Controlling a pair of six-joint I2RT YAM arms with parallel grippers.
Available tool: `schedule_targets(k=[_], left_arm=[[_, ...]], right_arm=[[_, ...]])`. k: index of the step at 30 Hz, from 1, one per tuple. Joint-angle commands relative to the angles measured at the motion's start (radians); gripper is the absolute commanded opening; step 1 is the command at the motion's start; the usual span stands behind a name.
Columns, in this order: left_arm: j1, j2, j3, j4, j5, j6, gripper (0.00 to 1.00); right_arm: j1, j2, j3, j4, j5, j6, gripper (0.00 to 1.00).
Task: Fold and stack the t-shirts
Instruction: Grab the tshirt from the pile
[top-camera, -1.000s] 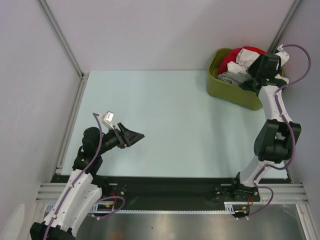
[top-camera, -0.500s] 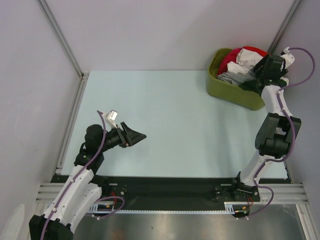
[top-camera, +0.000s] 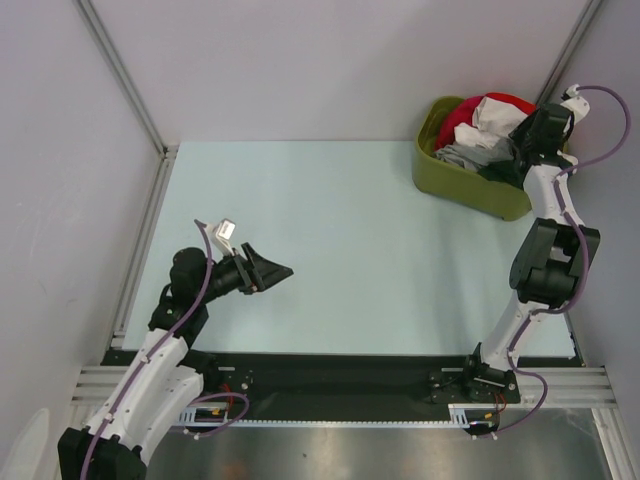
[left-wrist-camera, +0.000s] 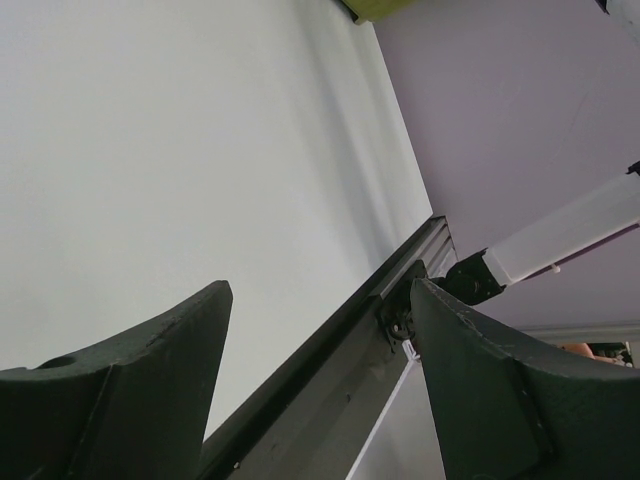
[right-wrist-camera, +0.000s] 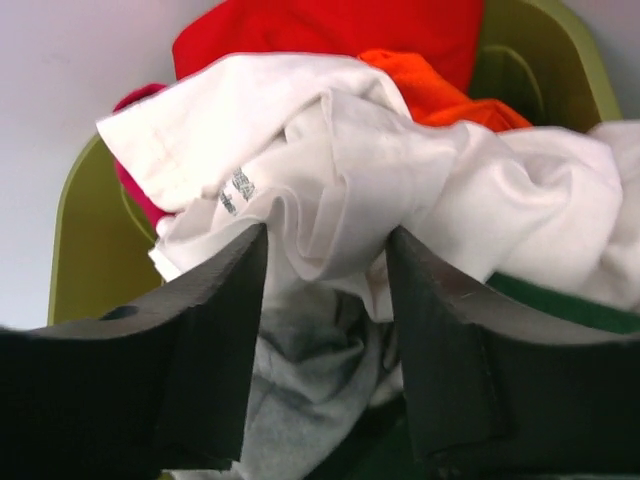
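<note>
The left claw (top-camera: 266, 271) hangs over the near left part of the table (top-camera: 350, 220). Its two fingers are spread wide and it grips nothing. In the left wrist view the claw (left-wrist-camera: 320, 290) has only bare table (left-wrist-camera: 150, 150) and the table's edge rail between its tips.

At the far right corner of the table stands an olive-green tub (top-camera: 440, 178), heaped with t-shirts (top-camera: 485, 130). A white t-shirt (top-camera: 497, 112) lies crumpled on top, with red cloth (top-camera: 468, 116) at the far side and grey cloth (top-camera: 462, 155) at the near left side.

The right claw (top-camera: 516, 150) reaches down into this heap from the right. In its wrist view the claw (right-wrist-camera: 328, 240) is closing, its fingers still apart, and a fold of the white t-shirt (right-wrist-camera: 330, 150) bulges between the tips. Whether the tips press the fabric cannot be told. Around that fold show red cloth (right-wrist-camera: 330, 30), orange cloth (right-wrist-camera: 440, 95), grey cloth (right-wrist-camera: 310, 390), a strip of dark green cloth (right-wrist-camera: 560, 300) and the tub wall (right-wrist-camera: 85, 250).

Compared with a second ago, the right wrist has swung farther towards the far right over the tub. The left claw sits almost where it was, and the heap looks unchanged.
</note>
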Motion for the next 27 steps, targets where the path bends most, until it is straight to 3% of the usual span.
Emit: schedule_targets(k=[1,4,5,7,16,24,27], left_arm=[[-0.005,0.007,0.047,0.048,0.024,0.014,0.78],[-0.005,0.009,0.047,0.047,0.026,0.016,0.78],[-0.005,0.009,0.045,0.047,0.026,0.016,0.78],[-0.005,0.011,0.04,0.047,0.024,0.016,0.77],[-0.005,-0.011,0.027,0.034,0.038,-0.013,0.75],[-0.005,-0.054,-0.003,0.019,0.061,-0.043,0.74],[-0.005,-0.069,-0.003,-0.001,0.066,-0.047,0.74]], right_arm=[[0.001,0.035,0.083,0.057,0.009,-0.055,0.4],[0.006,0.069,0.134,0.055,0.018,-0.088,0.28],[0.007,0.08,0.175,0.048,0.018,-0.105,0.16],[0.013,0.109,0.227,0.019,0.029,-0.116,0.0],[0.072,0.002,0.387,0.051,0.146,-0.166,0.0],[0.108,-0.099,0.51,0.27,0.247,-0.222,0.0],[0.107,-0.063,0.661,0.289,0.252,-0.226,0.0]])
